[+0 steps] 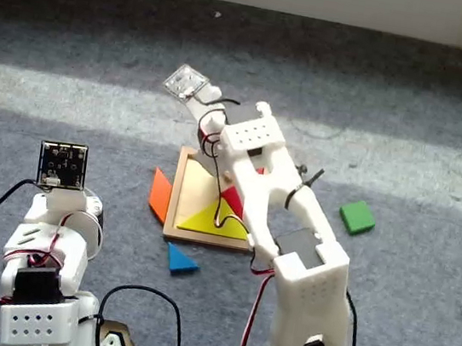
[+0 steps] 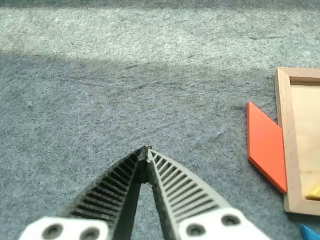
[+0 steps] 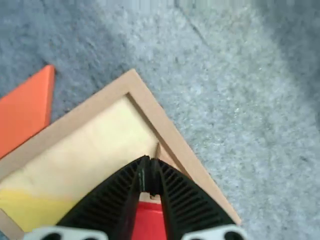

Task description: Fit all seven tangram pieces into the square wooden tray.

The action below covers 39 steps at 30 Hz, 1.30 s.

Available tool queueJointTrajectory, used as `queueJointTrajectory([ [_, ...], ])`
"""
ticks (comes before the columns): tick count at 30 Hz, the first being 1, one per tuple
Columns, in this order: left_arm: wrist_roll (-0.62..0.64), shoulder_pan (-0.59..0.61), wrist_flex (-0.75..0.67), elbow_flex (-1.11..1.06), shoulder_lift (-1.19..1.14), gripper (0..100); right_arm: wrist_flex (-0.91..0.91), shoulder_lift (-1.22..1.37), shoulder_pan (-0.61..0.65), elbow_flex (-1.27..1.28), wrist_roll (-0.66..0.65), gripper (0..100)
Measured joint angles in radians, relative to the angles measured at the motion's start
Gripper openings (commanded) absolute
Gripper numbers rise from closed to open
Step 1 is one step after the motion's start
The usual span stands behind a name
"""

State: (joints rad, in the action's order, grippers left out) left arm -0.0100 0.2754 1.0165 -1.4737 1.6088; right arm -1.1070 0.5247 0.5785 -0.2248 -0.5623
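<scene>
The left hand (image 2: 146, 152) hangs over bare grey tabletop (image 2: 100, 75) with its fingers drawn together on nothing, well clear of the work. If it goes for the orange piece (image 1: 159, 195), the risk is the fit: that piece lies flat just beside the tray's outer wall, so a finger coming down on the tray side has little room and may strike the rim or drag the tray along. The blue triangle (image 1: 181, 259) lies on the tabletop just in front of the tray, easy to knock farther off.

The wooden tray (image 1: 175, 191) holds the yellow piece (image 1: 207, 219) and the red piece (image 1: 232, 199), with bare floor towards its far corner. The right hand (image 3: 149, 161) is over that floor, fingers pressed narrow at the small wood-coloured piece by the tray's far wall; whether they touch it I cannot tell. A push from here could ride that piece up onto the red one or jam it askew against the wall.

The green square (image 1: 356, 216) lies well apart to the right. Both arms converging on the tray could collide.
</scene>
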Motion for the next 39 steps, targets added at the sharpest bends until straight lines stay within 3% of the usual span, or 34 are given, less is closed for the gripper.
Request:
queueJointTrajectory([
  [10,0.000,0.000,0.000,0.000,0.000,0,-0.023,0.060,-0.017,-0.018,0.003,0.8],
  [24,0.000,0.000,0.000,0.000,0.000,0,-0.526,0.063,-0.054,-0.436,0.003,0.8],
  [35,0.000,0.000,-0.003,0.000,0.000,0,-0.542,0.077,-0.057,-0.402,0.115,0.6],
  [39,0.000,0.000,-0.003,0.000,0.000,0,-0.586,0.011,-0.130,-0.400,0.163,0.5],
])
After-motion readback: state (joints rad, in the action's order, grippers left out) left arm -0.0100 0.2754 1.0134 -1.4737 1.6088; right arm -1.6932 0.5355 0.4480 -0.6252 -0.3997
